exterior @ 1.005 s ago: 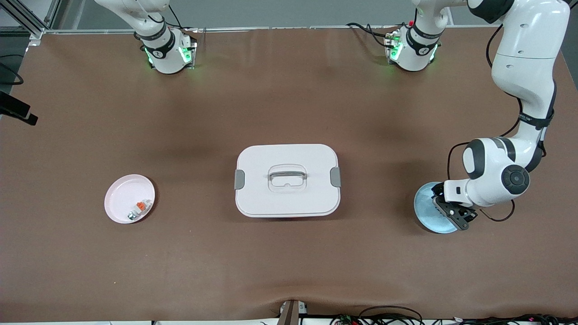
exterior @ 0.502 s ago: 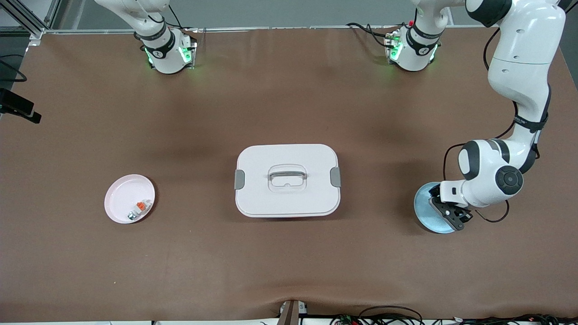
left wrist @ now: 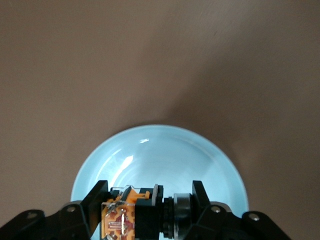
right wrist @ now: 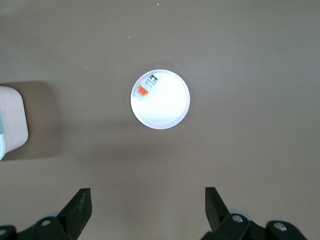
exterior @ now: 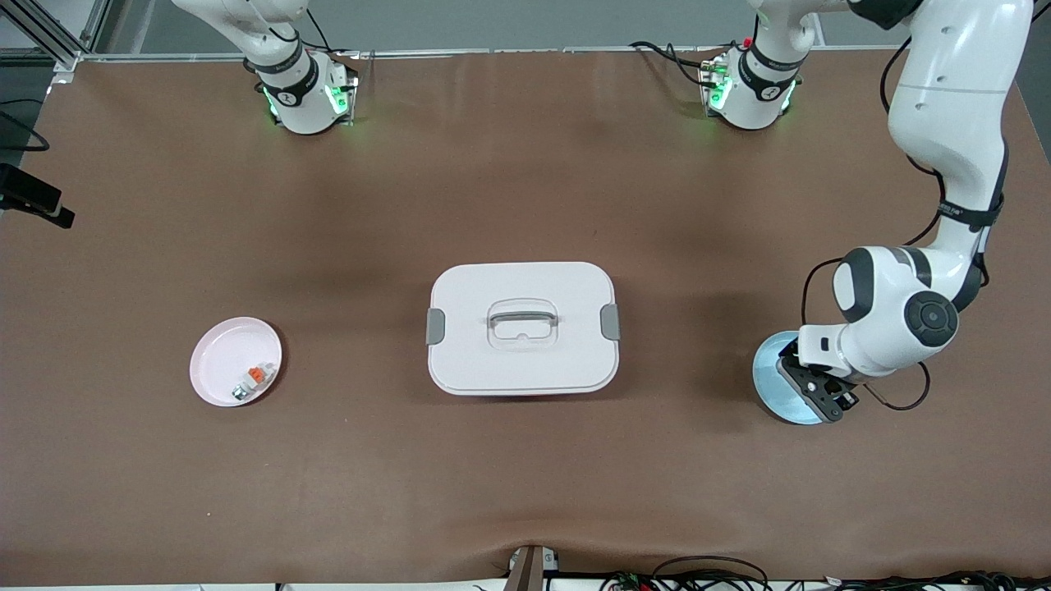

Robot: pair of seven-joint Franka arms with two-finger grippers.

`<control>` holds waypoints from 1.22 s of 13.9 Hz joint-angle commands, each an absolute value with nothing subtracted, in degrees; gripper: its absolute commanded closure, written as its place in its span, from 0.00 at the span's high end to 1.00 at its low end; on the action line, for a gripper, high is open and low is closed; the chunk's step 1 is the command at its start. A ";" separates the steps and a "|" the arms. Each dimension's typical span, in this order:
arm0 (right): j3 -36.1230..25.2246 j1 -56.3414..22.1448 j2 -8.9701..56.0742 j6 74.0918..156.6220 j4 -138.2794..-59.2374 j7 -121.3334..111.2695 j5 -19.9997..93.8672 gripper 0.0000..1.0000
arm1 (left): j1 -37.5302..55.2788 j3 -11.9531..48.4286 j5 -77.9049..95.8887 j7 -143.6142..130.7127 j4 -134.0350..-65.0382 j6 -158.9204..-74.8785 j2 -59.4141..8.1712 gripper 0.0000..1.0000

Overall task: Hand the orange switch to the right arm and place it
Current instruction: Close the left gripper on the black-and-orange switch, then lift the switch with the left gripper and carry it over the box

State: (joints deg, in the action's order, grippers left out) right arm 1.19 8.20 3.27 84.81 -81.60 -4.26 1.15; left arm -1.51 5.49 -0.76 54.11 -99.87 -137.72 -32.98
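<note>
L gripper point(left wrist: 147, 212) clamps orange switch point(left wrist: 137, 217), stubby black cyl. w/ orange label, over glossy round blue plate point(left wrist: 160, 150) | switch partly cut off | R gripper point(right wrist: 147, 210) open above matte brown table point(exterior: 525, 205), waits.

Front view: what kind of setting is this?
Likely a robot lab bench: two arm bases bolted along a brown mat-covered table, aluminium framing at one corner, loose cables at the near edge.

We count two robot arms, the left arm point(exterior: 944, 164) and the right arm point(exterior: 271, 49). On the desk point(exterior: 525, 476) we see two plates, one pale blue plate point(exterior: 772, 386) and one pink plate point(exterior: 226, 361), plus one white lidded box point(exterior: 522, 328). We also count one orange switch point(left wrist: 145, 217) and one small white-grey part point(exterior: 253, 380).
</note>
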 commanded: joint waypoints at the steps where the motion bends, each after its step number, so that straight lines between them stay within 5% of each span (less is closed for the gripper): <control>1: 1.49 8.35 3.87 85.43 -80.68 -5.36 1.05 1.00 | -0.35 5.71 -0.79 54.41 -98.10 -129.84 -27.43 0.00; 8: 1.41 7.21 5.10 85.25 -81.12 -9.92 0.97 1.00 | 0.70 14.39 0.09 41.53 -86.58 -116.55 -26.63 0.00; 17: 1.49 7.03 4.66 79.20 -81.03 -10.02 1.32 1.00 | 2.45 28.82 -0.17 -20.77 -81.04 -113.38 -26.98 0.00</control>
State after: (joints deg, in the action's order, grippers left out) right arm 1.38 7.31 4.97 80.77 -81.47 -9.32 1.13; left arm 1.51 27.15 -0.65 -10.60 -83.56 -114.58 -26.14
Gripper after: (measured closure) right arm 0.000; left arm 0.278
